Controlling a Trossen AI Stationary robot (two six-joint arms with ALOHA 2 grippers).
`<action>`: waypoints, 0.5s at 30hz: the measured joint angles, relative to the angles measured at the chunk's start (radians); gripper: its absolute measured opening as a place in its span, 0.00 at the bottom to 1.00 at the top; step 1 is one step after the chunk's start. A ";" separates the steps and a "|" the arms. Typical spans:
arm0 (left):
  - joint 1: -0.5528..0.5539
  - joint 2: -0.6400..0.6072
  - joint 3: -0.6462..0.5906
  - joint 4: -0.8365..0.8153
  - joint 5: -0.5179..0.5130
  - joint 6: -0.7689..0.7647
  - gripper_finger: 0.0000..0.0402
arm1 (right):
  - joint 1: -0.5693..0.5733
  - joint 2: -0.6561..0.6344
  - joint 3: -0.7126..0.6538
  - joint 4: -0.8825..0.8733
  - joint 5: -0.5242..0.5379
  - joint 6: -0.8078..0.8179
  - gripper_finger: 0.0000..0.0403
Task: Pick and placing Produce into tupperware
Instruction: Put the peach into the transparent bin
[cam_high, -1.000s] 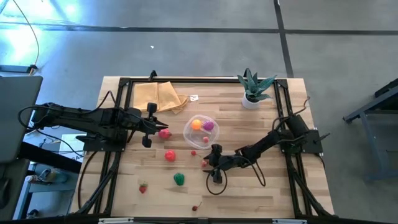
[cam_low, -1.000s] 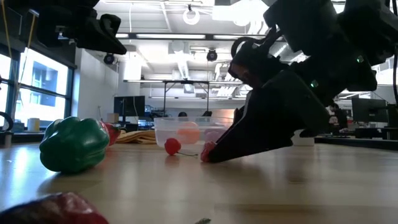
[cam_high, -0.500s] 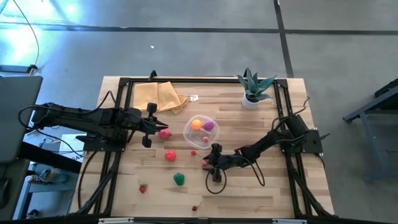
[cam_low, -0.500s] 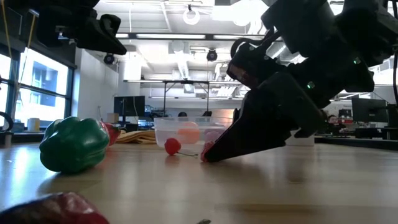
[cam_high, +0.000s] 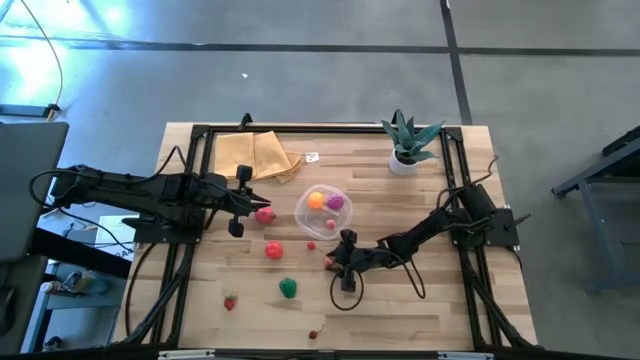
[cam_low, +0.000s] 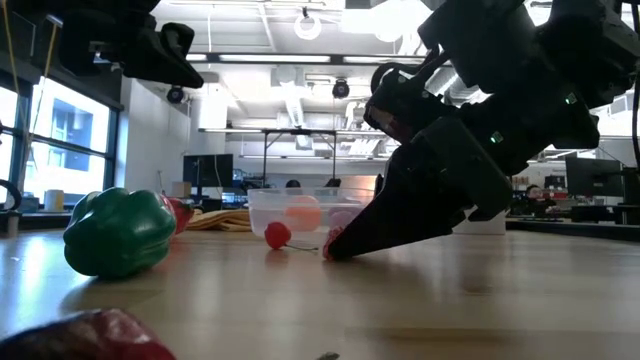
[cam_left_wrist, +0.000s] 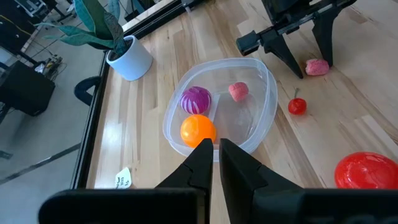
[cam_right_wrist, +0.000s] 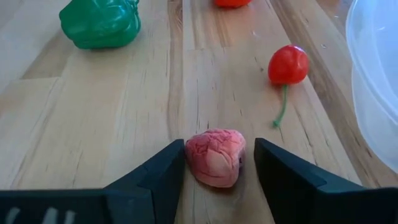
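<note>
Fingers of the right gripper (cam_right_wrist: 214, 163) straddle a pink produce piece (cam_right_wrist: 216, 157) on the table, one either side, poised to pinch; the tupperware (cam_left_wrist: 264, 106) waits nearby. Left gripper (cam_left_wrist: 214, 163) hovers pressed together.

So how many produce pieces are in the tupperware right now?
3 in the tupperware: the orange piece and purple piece side by side, the pink piece just in front of them. Nothing looks hidden.
</note>
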 joint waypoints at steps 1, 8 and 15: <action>0.000 0.000 0.000 0.000 0.000 0.000 0.05 | 0.000 0.000 0.000 0.000 0.002 0.000 0.45; 0.000 0.000 0.000 0.000 0.000 0.000 0.05 | 0.000 0.001 0.000 0.003 0.011 0.000 0.41; 0.000 0.000 0.000 0.000 0.000 0.000 0.05 | 0.000 0.002 0.000 0.014 0.006 0.001 0.37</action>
